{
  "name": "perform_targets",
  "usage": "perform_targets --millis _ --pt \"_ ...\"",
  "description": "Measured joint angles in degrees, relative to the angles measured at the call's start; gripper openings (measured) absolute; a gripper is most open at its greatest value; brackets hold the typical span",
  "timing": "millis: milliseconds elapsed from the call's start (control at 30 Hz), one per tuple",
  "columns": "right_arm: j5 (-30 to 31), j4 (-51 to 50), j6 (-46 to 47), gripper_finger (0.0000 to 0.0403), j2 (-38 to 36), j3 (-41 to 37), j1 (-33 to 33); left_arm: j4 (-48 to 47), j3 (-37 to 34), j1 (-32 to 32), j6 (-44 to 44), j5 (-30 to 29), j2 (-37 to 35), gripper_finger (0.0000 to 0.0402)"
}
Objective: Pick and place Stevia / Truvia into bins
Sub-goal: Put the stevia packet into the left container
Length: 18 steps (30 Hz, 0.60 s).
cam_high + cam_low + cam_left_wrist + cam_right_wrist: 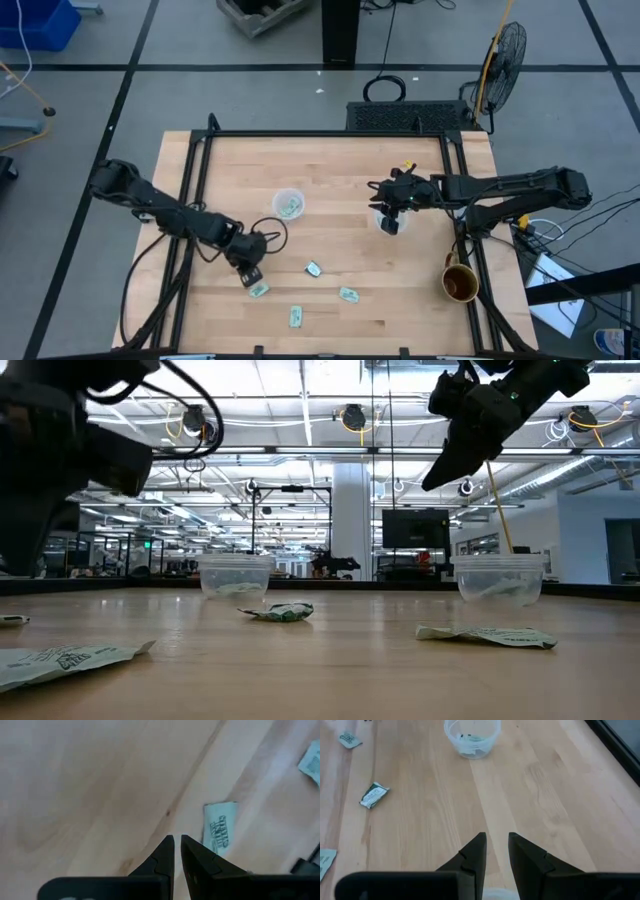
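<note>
1. Hovering over the right cup [388, 222]: right gripper [391, 226], fingers slightly parted, empty.
2. Hanging low: left gripper [176, 839], fingers nearly closed, empty.
3. Lying flat just beside those fingertips: packet [220, 826]. Judging it light, limp, thin; pinching across the short edges.

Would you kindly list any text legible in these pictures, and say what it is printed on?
None can be read.
Pale green-and-white paper packet by the left claw: dark print, too blurred.
Front paper packet in the low view: print too small.
</note>
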Motion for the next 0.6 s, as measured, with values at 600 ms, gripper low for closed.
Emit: perform_targets --millis 600 --pt "0.0 1.1 -4.4 0.0075 0.0 0.0 0.0 19.1 -1.6 -13.0 2.1 -13.8 10.0 0.0038"
